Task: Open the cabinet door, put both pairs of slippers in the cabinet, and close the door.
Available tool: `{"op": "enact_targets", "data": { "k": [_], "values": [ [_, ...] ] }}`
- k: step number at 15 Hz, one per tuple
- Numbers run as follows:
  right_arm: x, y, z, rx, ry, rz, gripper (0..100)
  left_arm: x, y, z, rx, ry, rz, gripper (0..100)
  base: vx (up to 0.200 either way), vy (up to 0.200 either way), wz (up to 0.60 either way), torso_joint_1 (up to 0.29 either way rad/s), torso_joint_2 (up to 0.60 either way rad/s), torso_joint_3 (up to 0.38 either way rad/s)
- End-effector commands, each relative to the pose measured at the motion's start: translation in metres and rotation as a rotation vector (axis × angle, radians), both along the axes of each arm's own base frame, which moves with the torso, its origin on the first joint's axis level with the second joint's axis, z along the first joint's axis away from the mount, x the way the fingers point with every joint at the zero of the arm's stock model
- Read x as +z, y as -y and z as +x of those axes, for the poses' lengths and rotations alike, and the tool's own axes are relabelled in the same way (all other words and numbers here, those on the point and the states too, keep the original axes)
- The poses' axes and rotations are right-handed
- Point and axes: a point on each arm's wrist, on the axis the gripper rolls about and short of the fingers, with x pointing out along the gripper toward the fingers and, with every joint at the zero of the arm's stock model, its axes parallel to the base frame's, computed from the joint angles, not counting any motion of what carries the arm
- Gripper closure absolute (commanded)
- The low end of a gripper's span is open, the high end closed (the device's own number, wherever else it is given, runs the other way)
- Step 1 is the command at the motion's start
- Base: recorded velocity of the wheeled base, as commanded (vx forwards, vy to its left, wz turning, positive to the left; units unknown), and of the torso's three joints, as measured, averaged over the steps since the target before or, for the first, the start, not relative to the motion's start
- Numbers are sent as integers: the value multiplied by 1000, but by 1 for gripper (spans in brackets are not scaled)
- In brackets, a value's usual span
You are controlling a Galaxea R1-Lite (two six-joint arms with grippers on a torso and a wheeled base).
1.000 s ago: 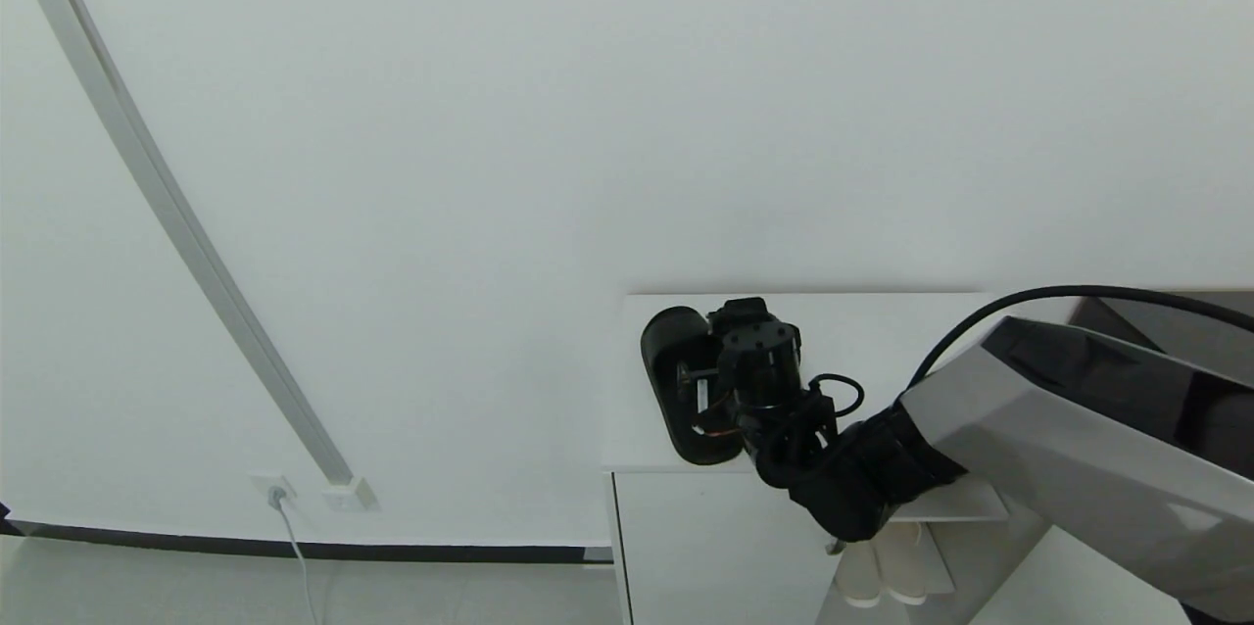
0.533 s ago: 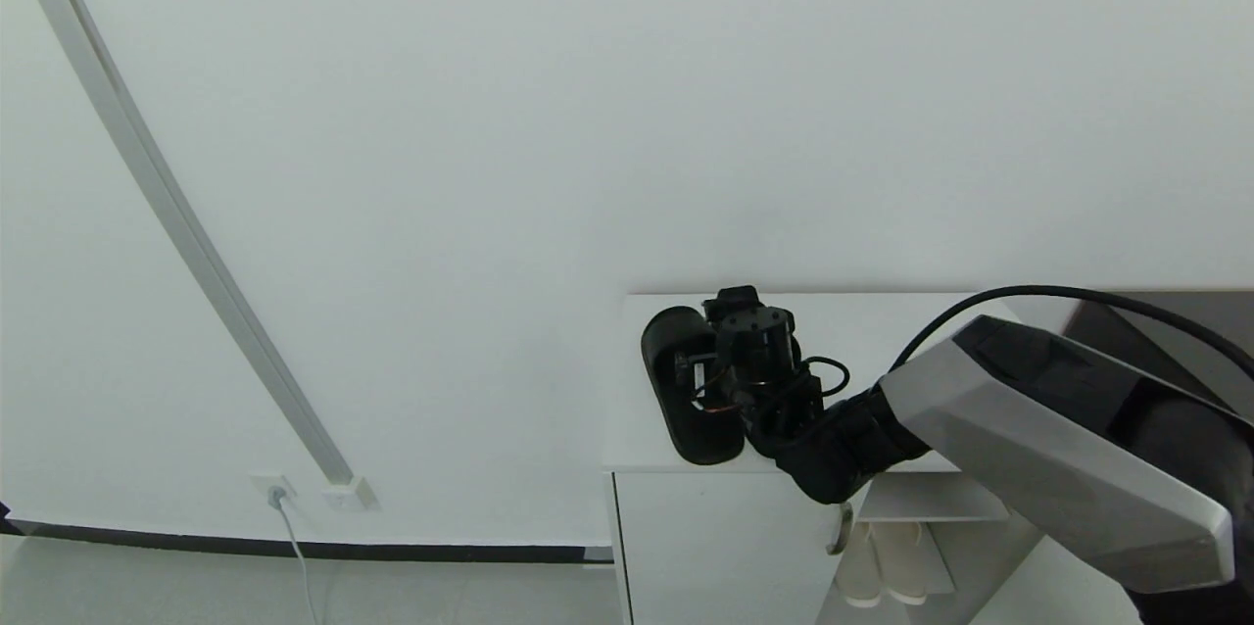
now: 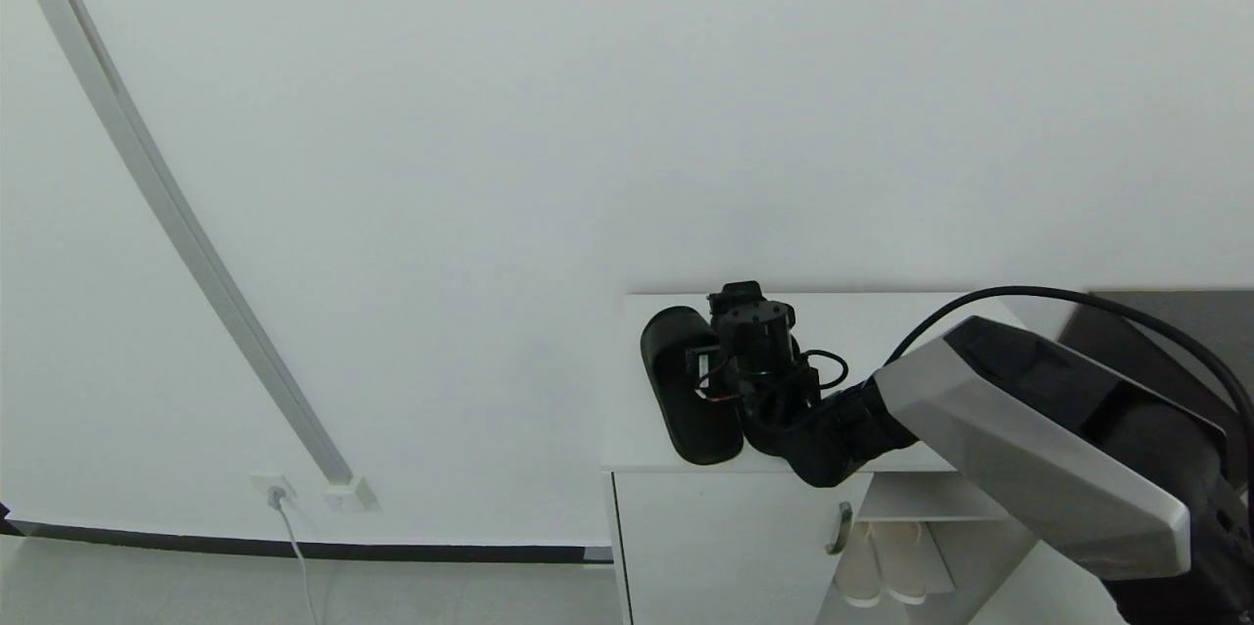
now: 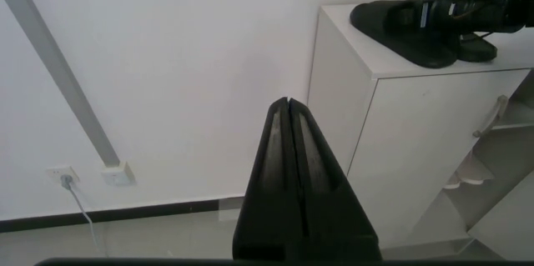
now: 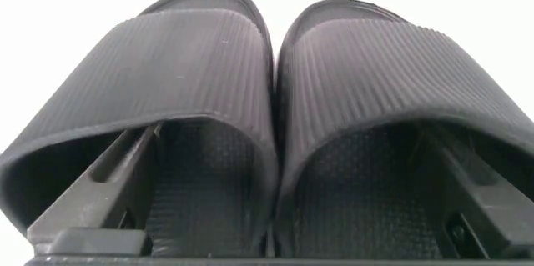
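The black slippers lie side by side and touching on the left end of the white cabinet top, ribbed straps up, with one finger of my right pincer under each strap. The white slippers stand together on a shelf in the cabinet's open right half, beside the shut left door.

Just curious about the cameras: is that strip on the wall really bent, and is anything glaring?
Head view: the wall strip bows, likely lens distortion; left wrist view shows it straight. Right wrist view: plain white glare behind the slippers.
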Motion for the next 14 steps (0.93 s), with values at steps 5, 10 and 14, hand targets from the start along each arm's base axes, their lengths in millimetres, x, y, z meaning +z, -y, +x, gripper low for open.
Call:
{"op": "enact_targets", "data": {
  "k": [5,10,14],
  "values": [
    [-1,0,0,1,-1,0,100,0,0,0,0,-2,-2,100,0,0,0,0,0,0],
    [15,6,-9,1,23,19,100,0,0,0,0,-2,-2,100,0,0,0,0,0,0],
    [64,25,-56,70,27,34,100,0,0,0,0,-2,-2,100,0,0,0,0,0,0]
  ]
}}
